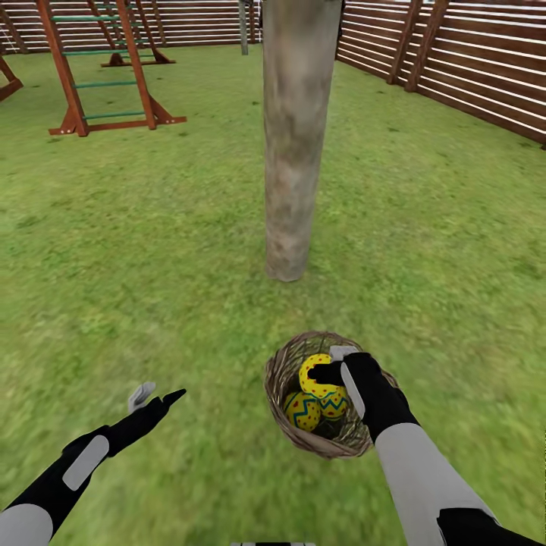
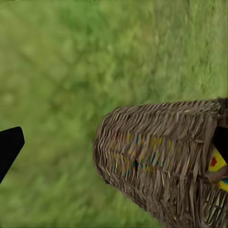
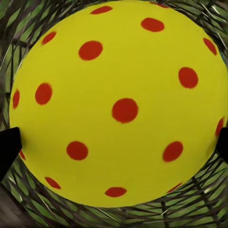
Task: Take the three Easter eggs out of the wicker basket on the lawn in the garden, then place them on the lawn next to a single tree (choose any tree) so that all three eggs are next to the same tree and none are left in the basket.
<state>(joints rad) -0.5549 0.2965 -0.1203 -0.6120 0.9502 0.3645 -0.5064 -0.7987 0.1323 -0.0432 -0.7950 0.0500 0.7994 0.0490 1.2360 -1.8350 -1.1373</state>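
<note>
The basket [image 1: 327, 394] stands on the lawn [image 1: 174, 258], just in front of the base of the tree [image 1: 292, 144], with a strip of grass between them. The right tool [image 1: 334, 365] is lowered into the basket mouth and is clamped on the top egg [image 1: 317, 377]. In the right wrist view this egg [image 3: 121, 102] sits between the two dark fingertips [image 3: 8, 149], one at each side, with the basket weave behind it. Two more eggs lie lower in the basket: one [image 1: 302, 412] toward the left wall and one [image 1: 334, 404] partly under the right tool. The left tool [image 1: 158, 396] hovers above the grass to the left of the basket, its fingers spread and holding nothing. A wooden climbing frame [image 1: 98, 68] and a slatted fence [image 1: 455, 53] stand at the far edges of the lawn.
</note>
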